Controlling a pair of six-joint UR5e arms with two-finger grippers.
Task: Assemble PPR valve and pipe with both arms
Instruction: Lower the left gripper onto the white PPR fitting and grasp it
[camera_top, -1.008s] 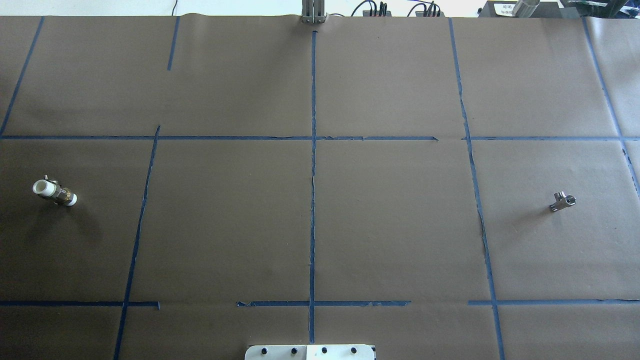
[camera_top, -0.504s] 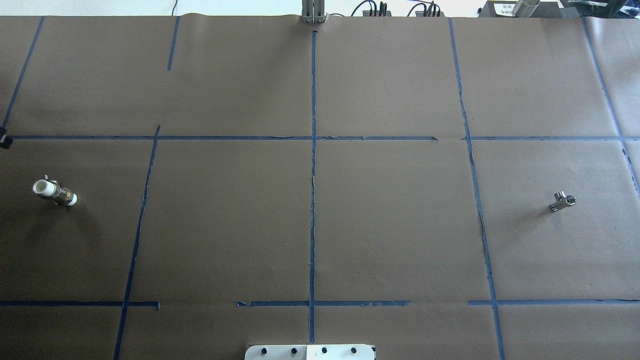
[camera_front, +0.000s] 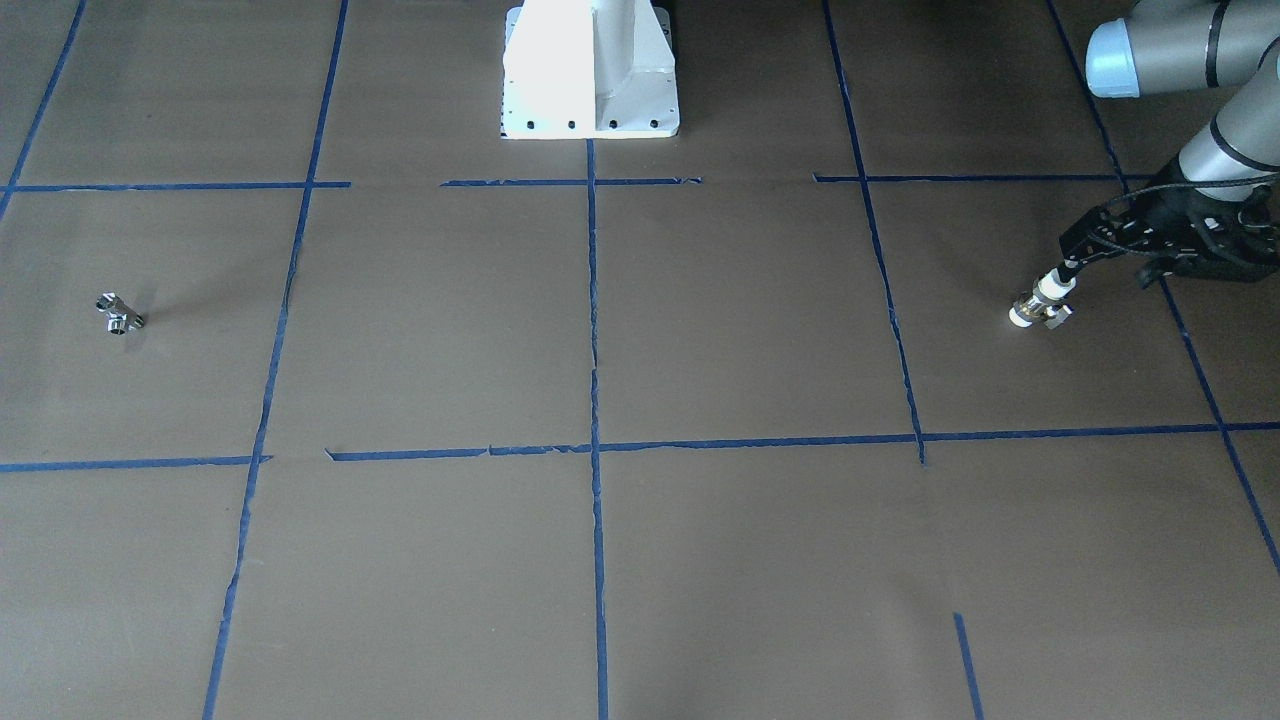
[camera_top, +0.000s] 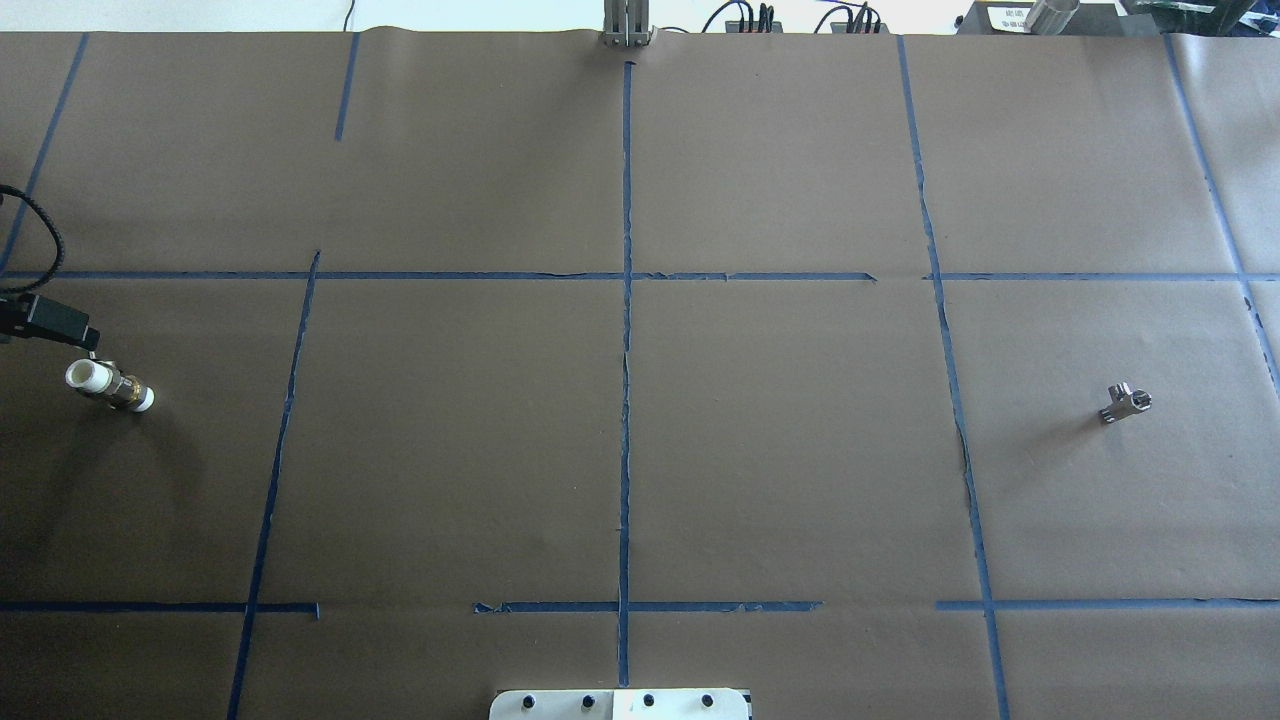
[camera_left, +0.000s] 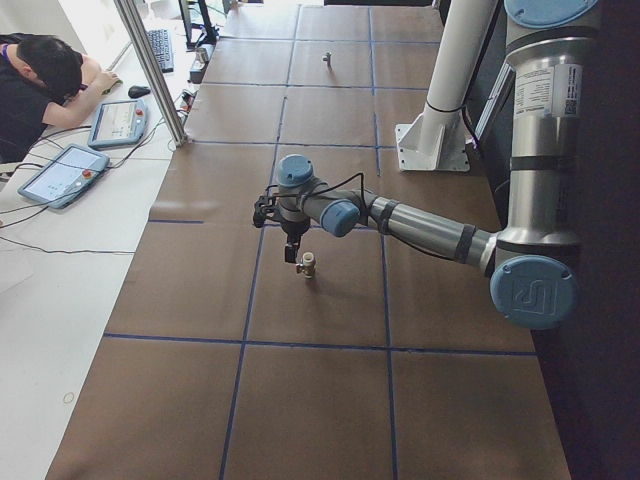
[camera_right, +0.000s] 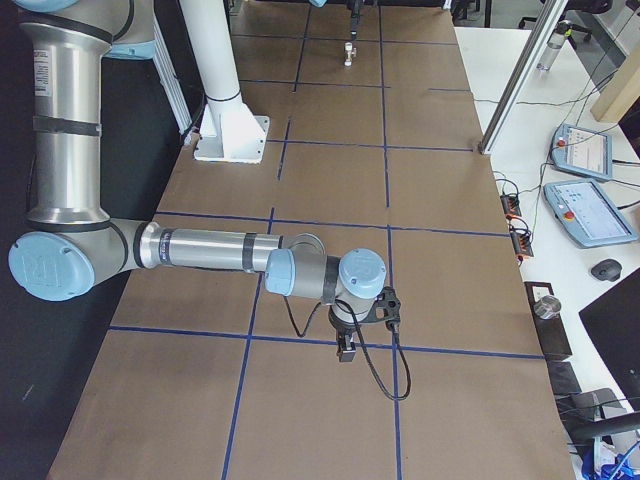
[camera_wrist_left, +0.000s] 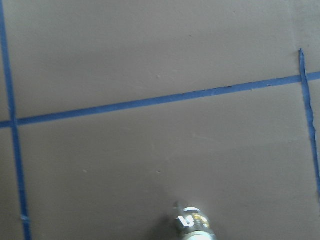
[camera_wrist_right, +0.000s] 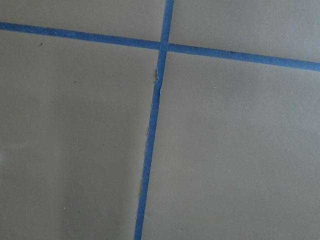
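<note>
The PPR valve stands upright on the brown paper at the table's left side; it also shows in the front view, the exterior left view and at the bottom edge of the left wrist view. My left gripper hovers just above and beside it, apart from it, and looks open and empty; one finger pokes in at the overhead view's left edge. The chrome T-shaped pipe lies alone far right, seen too in the front view. My right gripper hangs over the table's right end; I cannot tell whether it is open.
The white pedestal stands at the robot's side, mid-table. Blue tape lines grid the brown paper. An aluminium post and an operator's desk with tablets lie beyond the far edge.
My left gripper has come in from the overhead view's left edge and moved toward the valve. The valve and the pipe have not moved.
</note>
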